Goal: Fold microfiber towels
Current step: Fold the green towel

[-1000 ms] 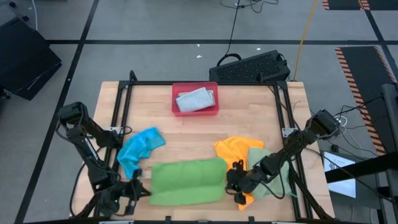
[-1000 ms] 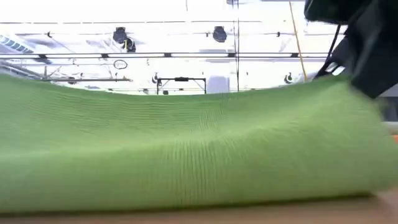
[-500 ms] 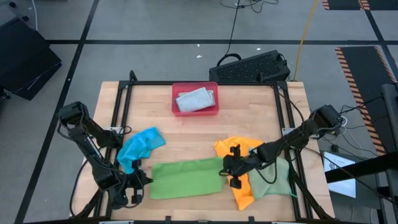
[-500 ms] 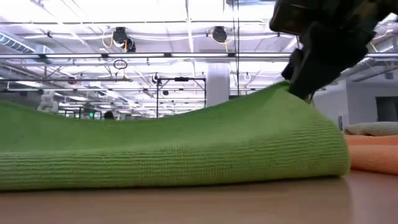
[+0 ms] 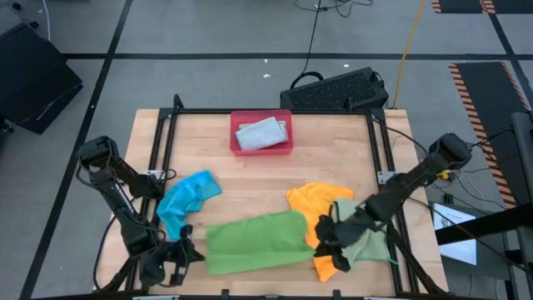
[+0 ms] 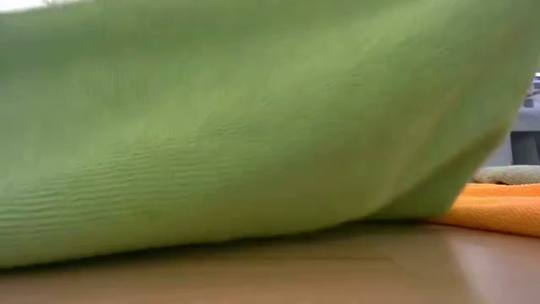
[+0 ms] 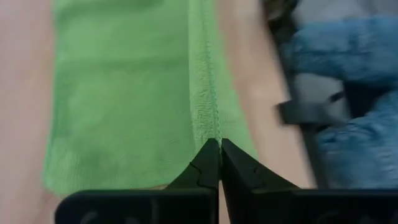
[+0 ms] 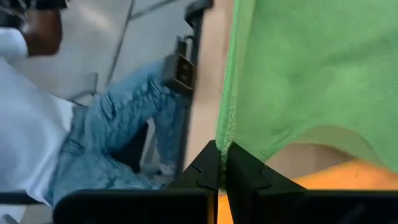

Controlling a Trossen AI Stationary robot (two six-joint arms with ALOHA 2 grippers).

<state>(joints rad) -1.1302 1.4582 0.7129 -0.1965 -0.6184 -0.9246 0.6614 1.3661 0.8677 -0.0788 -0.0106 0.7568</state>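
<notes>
left gripper (image 5: 187,252) pinching green towel (image 5: 254,240) hem, near edge | right gripper (image 5: 323,237) clamped on its other end | blue towel (image 5: 187,198) just beside

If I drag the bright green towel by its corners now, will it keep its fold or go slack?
Probably slack: the bright green towel sags and bulges between the left end effector and right end effector, so it looks floppy. It likely drags without sliding freely; its ribbed weave looks grippy.

Green towel (image 5: 254,240): matte ribbed microfiber, prob.
</notes>
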